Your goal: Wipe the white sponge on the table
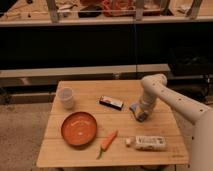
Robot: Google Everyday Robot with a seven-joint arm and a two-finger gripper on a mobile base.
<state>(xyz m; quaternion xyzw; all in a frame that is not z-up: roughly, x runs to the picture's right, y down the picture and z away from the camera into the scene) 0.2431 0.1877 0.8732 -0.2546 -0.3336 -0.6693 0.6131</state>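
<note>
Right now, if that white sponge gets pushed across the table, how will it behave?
The white sponge, under the end effector at the right of the table in this view, looks small and blocky, so it probably slides rather than rolls. Its pale, foam-like look suggests it would squash under pressure. Being small, it is probably light.
</note>
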